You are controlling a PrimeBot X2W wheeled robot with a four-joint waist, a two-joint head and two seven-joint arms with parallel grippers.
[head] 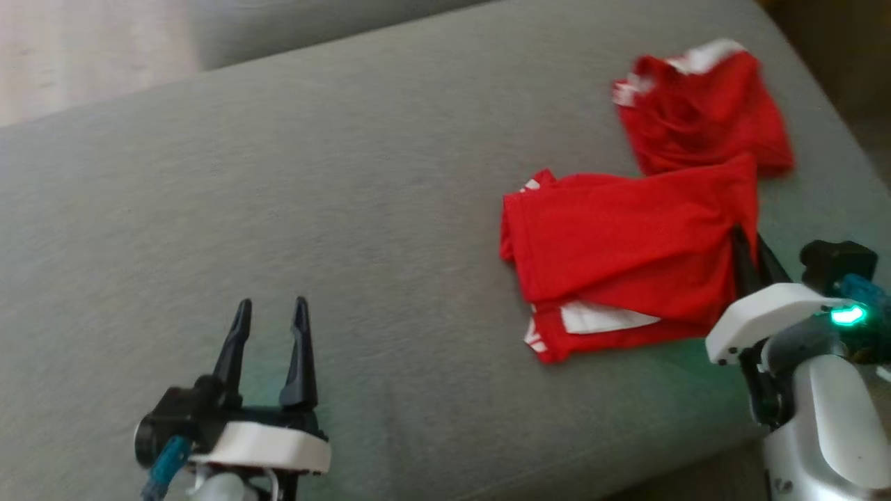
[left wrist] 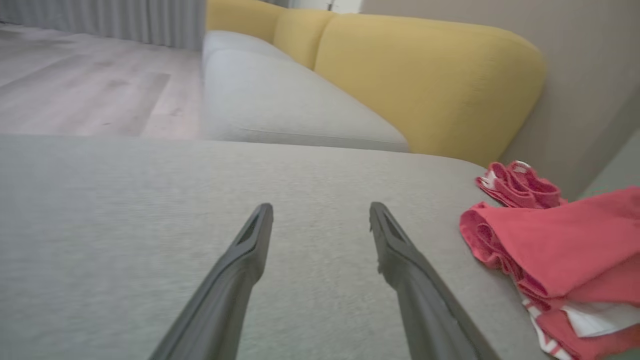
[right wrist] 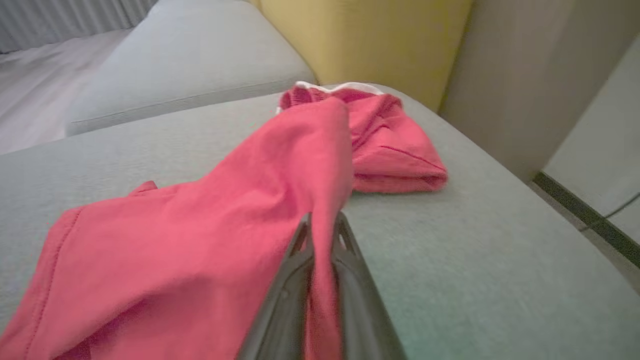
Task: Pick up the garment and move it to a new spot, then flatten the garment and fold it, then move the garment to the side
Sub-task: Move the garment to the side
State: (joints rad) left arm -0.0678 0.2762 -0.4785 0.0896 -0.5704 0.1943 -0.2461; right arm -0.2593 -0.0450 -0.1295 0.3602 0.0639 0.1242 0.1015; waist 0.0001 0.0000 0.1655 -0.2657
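A red garment [head: 626, 236] with white trim lies roughly folded on the grey sofa seat [head: 313, 209] at the right, a second one bunched farther back. My right gripper [head: 745, 240] is shut on the garment's right edge. In the right wrist view its fingers [right wrist: 300, 245] pinch a raised fold of the red garment [right wrist: 225, 225]. My left gripper [head: 270, 306] stands open over bare cushion at the lower left, well apart from the cloth. In the left wrist view, the left gripper [left wrist: 320, 212] has nothing between its fingers, and the garment [left wrist: 560, 250] lies to the right.
A yellow sofa back [left wrist: 425, 75] rises behind the seat. A second grey cushion [left wrist: 280, 100] extends beyond, with wooden floor [left wrist: 75, 85] to the left. The seat's right edge [right wrist: 500, 165] drops off near the wall.
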